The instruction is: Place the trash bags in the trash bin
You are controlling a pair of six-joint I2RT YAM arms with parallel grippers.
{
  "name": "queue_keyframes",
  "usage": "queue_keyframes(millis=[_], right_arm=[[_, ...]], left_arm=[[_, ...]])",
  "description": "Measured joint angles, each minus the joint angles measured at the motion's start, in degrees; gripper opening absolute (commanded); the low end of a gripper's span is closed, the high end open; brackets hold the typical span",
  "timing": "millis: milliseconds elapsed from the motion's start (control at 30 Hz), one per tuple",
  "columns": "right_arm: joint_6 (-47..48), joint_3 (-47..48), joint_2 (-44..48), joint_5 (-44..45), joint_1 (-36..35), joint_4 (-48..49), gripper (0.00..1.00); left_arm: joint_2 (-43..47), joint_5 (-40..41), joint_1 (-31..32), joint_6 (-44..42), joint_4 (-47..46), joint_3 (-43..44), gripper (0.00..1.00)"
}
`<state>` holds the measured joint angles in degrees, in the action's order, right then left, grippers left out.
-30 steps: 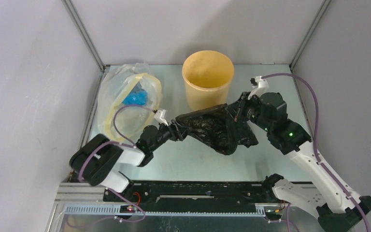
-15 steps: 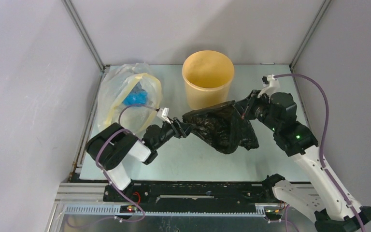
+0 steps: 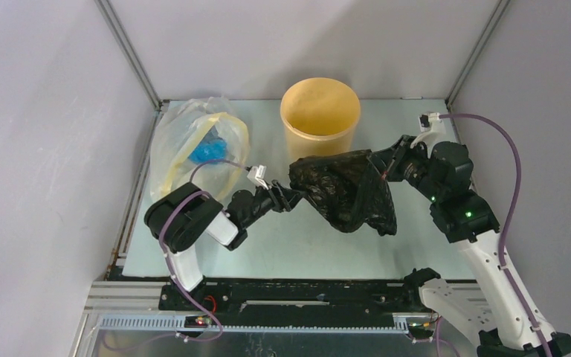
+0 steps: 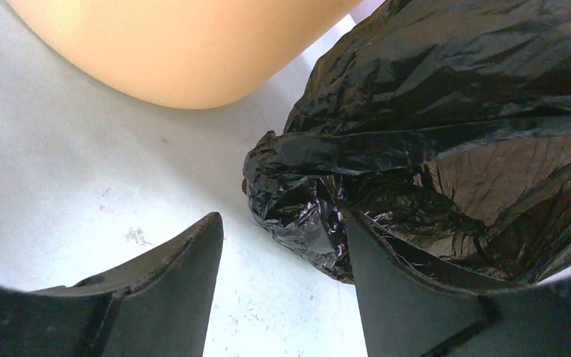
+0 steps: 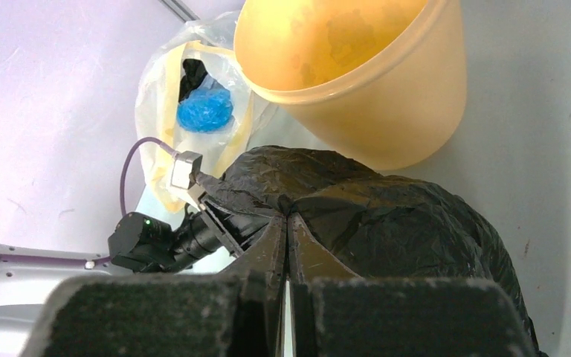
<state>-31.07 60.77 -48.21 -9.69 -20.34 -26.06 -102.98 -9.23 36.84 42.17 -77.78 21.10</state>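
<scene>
The black trash bag (image 3: 346,193) hangs crumpled in front of the yellow-orange bin (image 3: 320,111), its lower part on the table. My right gripper (image 3: 381,160) is shut on the bag's top right edge; in the right wrist view its fingers (image 5: 288,216) pinch a fold of the bag (image 5: 386,223) below the bin (image 5: 386,111). My left gripper (image 3: 291,195) is open at the bag's left end. In the left wrist view the jaws (image 4: 282,219) stand wide, a crumpled corner of the bag (image 4: 305,216) lies against the right finger, and the bin's wall (image 4: 178,44) is beyond.
A clear bag with a pale-yellow band and a blue lump (image 3: 193,149) lies at the back left, beside the bin; it also shows in the right wrist view (image 5: 193,111). Grey walls close in the left, back and right sides of the table (image 3: 268,238).
My right gripper has moved right and back, drawing the black bag up and toward the bin. My left arm has followed to the right, and the bag's left corner is no longer stretched out.
</scene>
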Motion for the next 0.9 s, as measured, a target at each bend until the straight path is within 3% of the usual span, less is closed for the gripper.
queue_keyframes(millis=[367, 400, 433, 467, 500, 733, 900], right_arm=[[-1.51, 0.02, 1.29, -3.82, 2.54, 0.00, 0.00], [-1.55, 0.02, 1.29, -4.02, 2.64, 0.00, 0.00], [-1.62, 0.02, 1.29, -4.17, 2.75, 0.00, 0.00], [-1.70, 0.02, 1.31, -4.33, 2.86, 0.02, 0.00], [-1.75, 0.02, 1.33, -4.46, 2.99, 0.00, 0.00], [-1.40, 0.04, 1.57, -2.97, 3.96, -2.23, 0.00], [-1.31, 0.09, 0.63, -2.29, 4.59, -4.50, 0.00]], left_arm=[[-4.52, 0.04, 0.28, 0.35, -0.59, 4.50, 0.58], [-4.98, 0.04, 0.28, 0.50, -0.55, 5.20, 0.51], [-5.27, 0.04, 0.31, 0.63, -0.57, 5.75, 0.38], [-5.44, 0.04, 0.31, 0.85, -0.55, 6.38, 0.12], [-5.49, 0.07, 0.33, 1.01, -0.57, 6.95, 0.02], [-3.41, -0.26, 0.39, 0.94, -0.09, 6.82, 0.00], [6.45, -6.23, -0.13, 4.76, 8.81, 5.05, 0.00]])
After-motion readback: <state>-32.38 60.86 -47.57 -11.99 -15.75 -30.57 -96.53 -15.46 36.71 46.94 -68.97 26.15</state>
